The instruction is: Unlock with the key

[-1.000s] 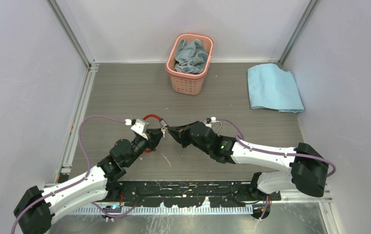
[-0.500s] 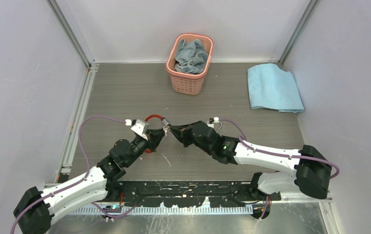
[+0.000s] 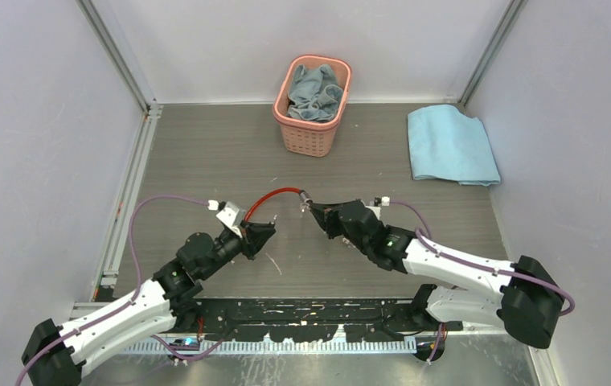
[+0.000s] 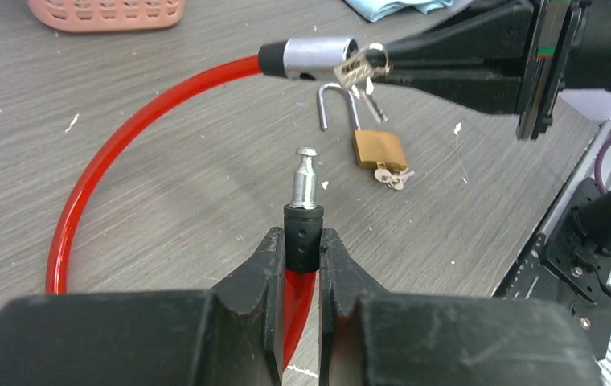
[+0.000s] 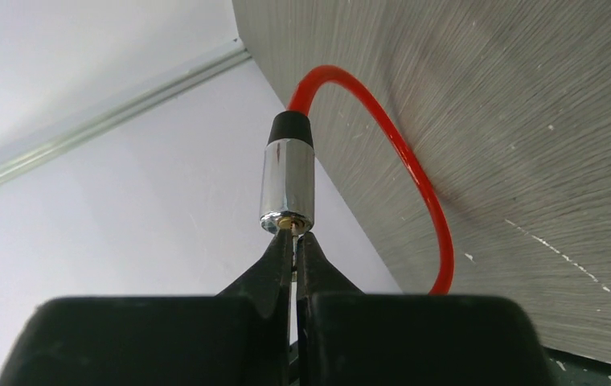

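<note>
Left wrist, left claw (image 4: 302,245) clamping cable plug (image 4: 305,186), right claw (image 4: 395,64) pinching key (image 4: 355,70)

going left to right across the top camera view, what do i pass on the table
left claw gripping the red cable lock → right claw pinching the key → blue towel; pink basket overlaps the right claw sideways, so skipped

walls (image 3: 45,121): pale lilac | tabletop (image 3: 206,153): grey woodgrain | corner rails (image 3: 118,55): aluminium
</note>
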Robot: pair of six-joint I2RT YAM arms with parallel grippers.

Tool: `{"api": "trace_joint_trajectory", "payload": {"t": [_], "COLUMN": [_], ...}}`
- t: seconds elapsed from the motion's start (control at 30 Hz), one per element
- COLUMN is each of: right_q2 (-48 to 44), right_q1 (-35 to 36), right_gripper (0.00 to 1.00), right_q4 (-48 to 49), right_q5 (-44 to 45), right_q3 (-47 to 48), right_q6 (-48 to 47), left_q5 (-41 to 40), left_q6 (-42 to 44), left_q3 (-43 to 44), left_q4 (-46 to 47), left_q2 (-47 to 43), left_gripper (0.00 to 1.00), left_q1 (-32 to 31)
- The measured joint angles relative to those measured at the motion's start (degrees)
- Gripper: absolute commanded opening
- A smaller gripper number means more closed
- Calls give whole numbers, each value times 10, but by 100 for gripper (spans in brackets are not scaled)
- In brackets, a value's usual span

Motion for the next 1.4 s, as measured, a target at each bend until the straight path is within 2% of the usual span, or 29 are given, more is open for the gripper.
{"api": "trace_joint_trajectory", "payload": {"t": [0.47, 0.9, 1.17, 1.27, 1.4], "right_q2": [-139, -253, -210, -174, -138], "right_q1": [-38, -40, -87, -117, -154], "right_gripper": [1, 1, 1, 1, 1], "right_q4": [-76, -133, -117, -97, -71], "right_q5": [6, 61, 77, 64, 48], "right_q3": [-81, -154, -157, -157, -157], "right_q6": [-15, -70, -147, -171, -204], "left_q5": [37, 72, 40, 22, -2], "left_q6": [-19, -56, -94, -104, -115], "left_q3": [3, 43, 68, 83, 100], "left_q4": [-37, -145, -233, -264, -308], "left_q2": [30, 74, 85, 95, 118], "left_gripper": [0, 1, 23, 37, 45], "left_q1": [-5, -5, -6, -6, -6]}}
